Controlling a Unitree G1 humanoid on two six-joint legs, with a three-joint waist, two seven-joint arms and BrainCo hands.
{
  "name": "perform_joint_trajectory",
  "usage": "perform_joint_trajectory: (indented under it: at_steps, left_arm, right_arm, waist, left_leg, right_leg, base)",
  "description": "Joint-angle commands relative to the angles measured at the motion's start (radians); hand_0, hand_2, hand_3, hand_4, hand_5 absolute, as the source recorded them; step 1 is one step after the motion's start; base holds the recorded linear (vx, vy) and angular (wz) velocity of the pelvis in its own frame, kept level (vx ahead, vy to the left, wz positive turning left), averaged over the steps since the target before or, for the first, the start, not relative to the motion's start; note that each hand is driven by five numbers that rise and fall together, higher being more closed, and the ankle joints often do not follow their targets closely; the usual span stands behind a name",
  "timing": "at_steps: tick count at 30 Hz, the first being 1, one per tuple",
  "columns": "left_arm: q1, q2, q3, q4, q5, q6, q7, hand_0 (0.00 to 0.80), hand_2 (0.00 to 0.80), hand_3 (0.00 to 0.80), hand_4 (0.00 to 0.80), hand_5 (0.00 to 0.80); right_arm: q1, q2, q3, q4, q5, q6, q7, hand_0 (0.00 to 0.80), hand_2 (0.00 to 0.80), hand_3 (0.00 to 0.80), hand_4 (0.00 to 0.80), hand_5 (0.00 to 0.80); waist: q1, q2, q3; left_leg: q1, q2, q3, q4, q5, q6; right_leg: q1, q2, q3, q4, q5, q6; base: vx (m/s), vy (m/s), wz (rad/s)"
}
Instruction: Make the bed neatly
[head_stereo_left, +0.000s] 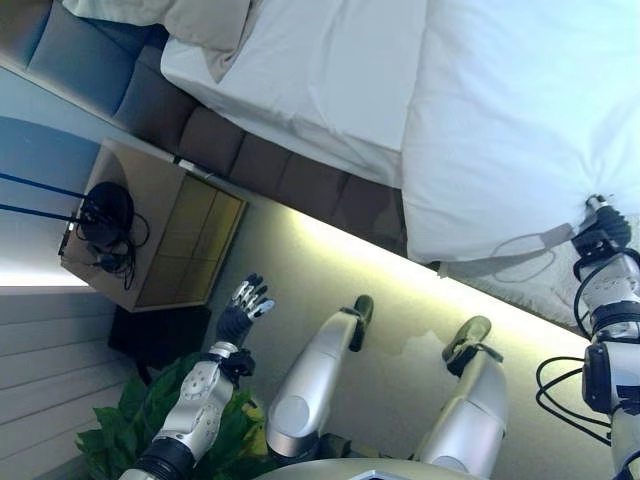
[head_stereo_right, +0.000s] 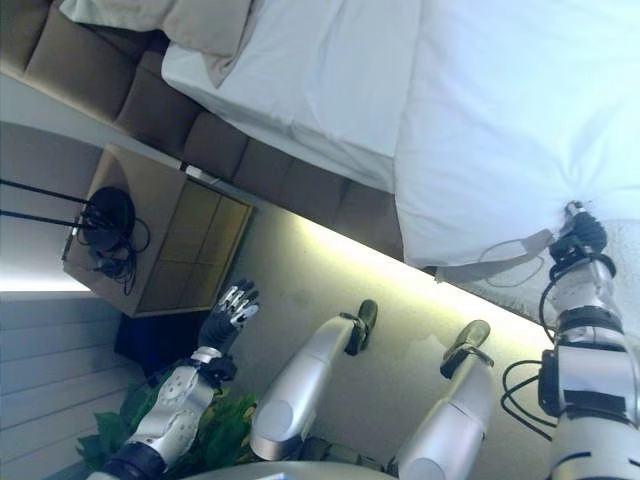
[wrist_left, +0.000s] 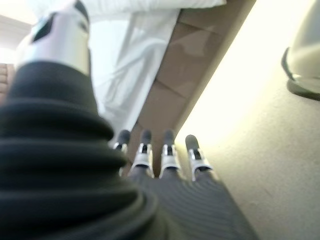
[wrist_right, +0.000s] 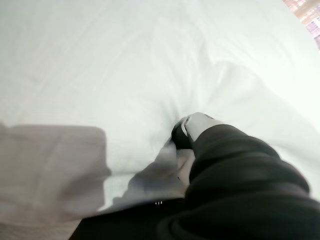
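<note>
The bed has a white duvet (head_stereo_left: 520, 120) bunched over its right part, with bare white sheet (head_stereo_left: 320, 70) to its left and a beige pillow (head_stereo_left: 190, 20) at the head. My right hand (head_stereo_left: 600, 232) is at the duvet's near corner by the bed's side. In the right wrist view its thumb (wrist_right: 197, 125) is curled on a fold of the duvet (wrist_right: 125, 75). My left hand (head_stereo_left: 243, 308) is open and empty, raised over the floor beside the bed. Its straight fingers (wrist_left: 170, 155) show in the left wrist view.
The brown padded bed frame (head_stereo_left: 250, 150) runs along the side nearest me, with a lit strip under it. A wooden nightstand (head_stereo_left: 170, 225) carrying a black object with cables (head_stereo_left: 105, 215) stands left of my left hand. A green plant (head_stereo_left: 150, 420) is beneath my left arm.
</note>
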Motion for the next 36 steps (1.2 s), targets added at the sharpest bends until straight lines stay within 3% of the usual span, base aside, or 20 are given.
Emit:
perform_joint_trajectory:
  at_steps: [1,9,10,15,22,23,27,36]
  left_arm:
    - [0.027,0.029,0.008,-0.049,-0.022,-0.036,0.02,0.0,0.0,0.0,0.0,0.0]
    - [0.058,0.018,0.043,-0.064,-0.008,0.015,0.005,0.0,0.0,0.0,0.0,0.0]
    - [0.064,0.013,0.042,-0.06,-0.012,0.023,-0.001,0.0,0.0,0.0,0.0,0.0]
    - [0.075,-0.012,0.032,-0.043,-0.02,0.048,-0.018,0.0,0.0,0.0,0.0,0.0]
    - [0.07,-0.037,0.007,-0.019,-0.017,0.087,-0.046,0.0,0.0,0.0,0.0,0.0]
    - [0.073,-0.039,0.004,-0.014,-0.015,0.091,-0.05,0.0,0.0,0.0,0.0,0.0]
    - [0.082,-0.045,0.001,-0.014,-0.014,0.103,-0.058,0.0,0.0,0.0,0.0,0.0]
    - [0.094,-0.048,0.028,-0.029,-0.009,0.144,-0.071,0.0,0.0,0.0,0.0,0.0]
  right_arm:
    - [0.017,0.047,0.1,-0.114,-0.1,-0.025,0.085,0.8,0.8,0.8,0.8,0.8]
    - [0.072,0.216,0.224,-0.336,-0.244,-0.044,-0.006,0.8,0.8,0.8,0.8,0.8]
    - [0.076,0.24,0.249,-0.377,-0.269,-0.037,-0.041,0.8,0.8,0.8,0.8,0.8]
    - [0.069,0.3,0.32,-0.438,-0.33,0.006,-0.101,0.8,0.8,0.8,0.8,0.8]
    - [0.01,0.361,0.473,-0.471,-0.483,0.116,-0.066,0.8,0.8,0.8,0.8,0.8]
    - [0.004,0.368,0.493,-0.472,-0.491,0.134,-0.054,0.8,0.8,0.8,0.8,0.8]
    - [-0.015,0.395,0.545,-0.477,-0.476,0.186,-0.049,0.8,0.8,0.8,0.8,0.8]
    - [-0.061,0.455,0.597,-0.449,-0.494,0.222,-0.038,0.8,0.8,0.8,0.8,0.8]
  waist:
    - [0.024,0.013,-0.034]
    - [0.052,0.005,-0.095]
    - [0.056,0.007,-0.104]
    - [0.074,0.013,-0.126]
    - [0.117,0.029,-0.138]
    - [0.123,0.03,-0.139]
    - [0.146,0.038,-0.136]
    - [0.188,0.041,-0.138]
  left_leg:
    - [0.022,0.035,-0.027,-0.131,0.131,-0.053]
    - [0.125,0.015,-0.043,-0.18,0.109,-0.061]
    - [0.127,0.009,-0.041,-0.191,0.138,-0.056]
    - [0.162,-0.008,-0.051,-0.201,0.139,-0.05]
    - [0.187,-0.03,-0.063,-0.223,0.163,-0.051]
    - [0.197,-0.031,-0.067,-0.216,0.138,-0.056]
    - [0.195,-0.042,-0.078,-0.222,0.156,-0.057]
    - [0.197,-0.059,-0.09,-0.219,0.173,-0.054]
  right_leg:
    - [0.04,-0.036,0.008,0.037,0.039,0.07]
    - [0.15,-0.057,0.002,-0.01,0.032,0.073]
    - [0.156,-0.064,-0.004,-0.025,0.06,0.056]
    - [0.198,-0.078,-0.001,-0.029,0.063,0.048]
    - [0.25,-0.105,-0.029,-0.048,0.073,0.05]
    - [0.257,-0.104,-0.021,-0.032,0.046,0.064]
    - [0.27,-0.105,-0.029,-0.036,0.049,0.069]
    - [0.312,-0.122,-0.064,-0.047,0.06,0.075]
  base:
    - [0.058,0.063,0.19]
    - [0.089,0.085,0.2]
    - [-0.013,0.168,0.19]
    - [0.043,0.148,0.17]
    - [0.027,0.118,0.22]
    - [0.06,0.078,0.19]
    - [0.002,0.061,0.36]
    - [0.017,0.034,0.09]
